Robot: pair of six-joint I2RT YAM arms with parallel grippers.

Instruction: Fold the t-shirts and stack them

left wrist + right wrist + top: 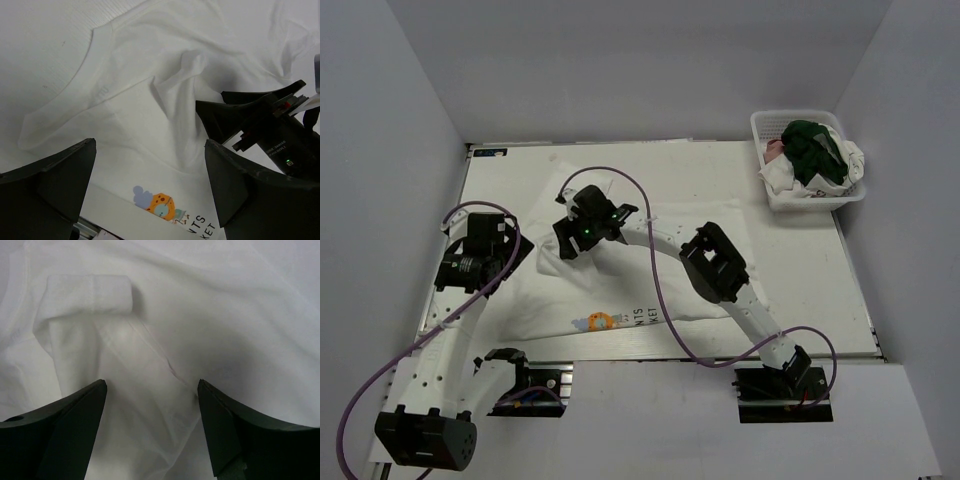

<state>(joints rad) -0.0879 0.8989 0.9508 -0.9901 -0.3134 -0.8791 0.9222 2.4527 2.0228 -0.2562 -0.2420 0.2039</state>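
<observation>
Four t-shirts (630,290) — one basket (770,114)

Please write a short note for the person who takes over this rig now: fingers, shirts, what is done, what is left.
Left gripper: open, above the printed white shirt.
Right gripper: open, above the same shirt.
That shirt lies wrinkled on the table, unfolded.
Dark green shirt, pink shirt and another white one are in the basket.
Done: nothing folded. Left: everything.
</observation>
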